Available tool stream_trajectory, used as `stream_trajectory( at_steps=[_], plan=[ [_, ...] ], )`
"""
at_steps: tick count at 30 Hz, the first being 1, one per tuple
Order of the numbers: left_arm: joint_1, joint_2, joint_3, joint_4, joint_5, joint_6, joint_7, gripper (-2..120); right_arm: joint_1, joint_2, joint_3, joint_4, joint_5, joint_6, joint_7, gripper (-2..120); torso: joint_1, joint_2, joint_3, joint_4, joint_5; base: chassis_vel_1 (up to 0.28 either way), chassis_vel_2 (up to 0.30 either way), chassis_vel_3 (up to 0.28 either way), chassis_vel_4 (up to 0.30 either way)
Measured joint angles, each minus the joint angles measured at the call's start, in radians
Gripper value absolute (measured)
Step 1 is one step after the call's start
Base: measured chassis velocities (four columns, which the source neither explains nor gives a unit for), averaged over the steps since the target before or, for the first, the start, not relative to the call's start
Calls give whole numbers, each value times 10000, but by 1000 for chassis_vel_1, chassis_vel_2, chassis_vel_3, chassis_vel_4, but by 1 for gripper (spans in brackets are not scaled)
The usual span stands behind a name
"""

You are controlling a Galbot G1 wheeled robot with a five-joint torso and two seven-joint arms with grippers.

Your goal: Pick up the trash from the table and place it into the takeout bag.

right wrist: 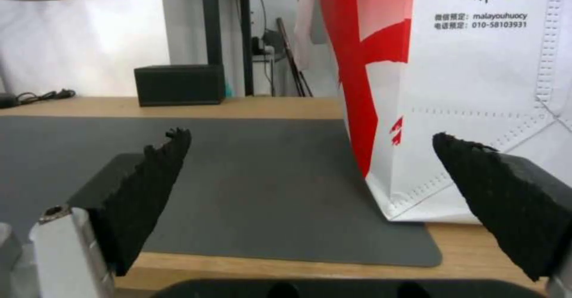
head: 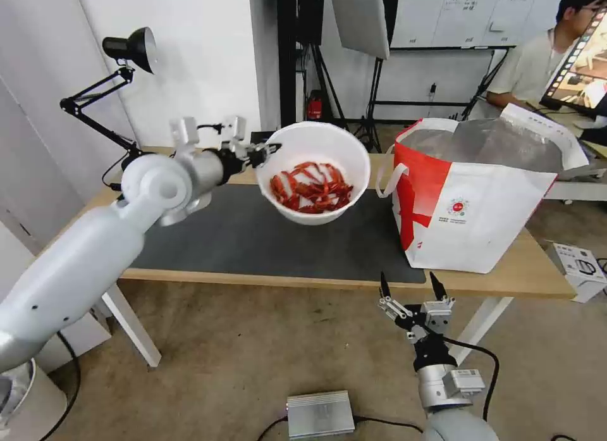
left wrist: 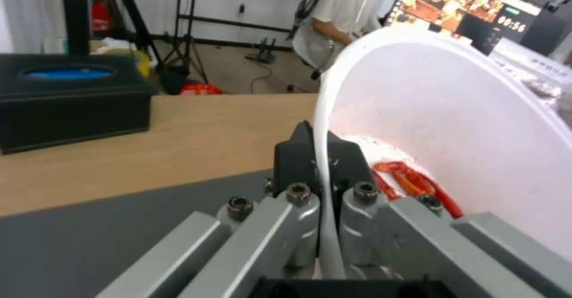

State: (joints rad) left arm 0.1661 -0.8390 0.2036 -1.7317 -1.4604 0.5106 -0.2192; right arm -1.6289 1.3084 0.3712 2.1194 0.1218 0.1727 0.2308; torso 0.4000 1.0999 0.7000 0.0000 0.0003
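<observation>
Two arms show in the head view, and only the left one carries anything. The left gripper (head: 264,154) reaches in from the left side and its fingers (left wrist: 310,155) are clenched on the rim of the white round bowl (head: 314,171), one finger outside the wall and one inside, as the left wrist view makes plain. The bowl hangs in the air above the large dark grey mat (head: 253,238), over the middle of the surface (head: 544,270) toward its far edge, tilted a little, with red crayfish shells (head: 312,188) heaped in its bottom. The takeout bag (head: 474,200) stands upright at the right end of the surface, its left lower corner resting on the right edge of the mat, its mouth open with silver foil lining (head: 506,140) showing and a white strap handle (head: 384,174) drooping on the side nearest the bowl. The bowl is near the bag but apart from it. The right gripper (head: 410,288) waits just short of the near edge of the surface, in front of the bag, its fingers (right wrist: 149,186) spread wide and grasping nothing. A black box (left wrist: 71,97) sits toward the far edge of the surface, and a black desk lamp (head: 129,49) is clamped at the far left corner.
</observation>
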Motion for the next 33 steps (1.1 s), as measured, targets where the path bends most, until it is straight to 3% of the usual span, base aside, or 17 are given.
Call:
stream_trajectory(
  at_steps=[15, 33],
  plan=[
    [-2343, -1666, 1336, 1224, -530, 7, -329, 0, 0, 0, 0, 0, 0, 0, 0, 100, 0, 0, 0, -1, 0, 0, 0, 0, 0],
    [-3574, -3219, 2290, 2167, -1013, 12, -705, 0, 0, 0, 0, 0, 0, 0, 0, 100, -1, 0, 0, -1, 0, 0, 0, 0, 0]
  ],
)
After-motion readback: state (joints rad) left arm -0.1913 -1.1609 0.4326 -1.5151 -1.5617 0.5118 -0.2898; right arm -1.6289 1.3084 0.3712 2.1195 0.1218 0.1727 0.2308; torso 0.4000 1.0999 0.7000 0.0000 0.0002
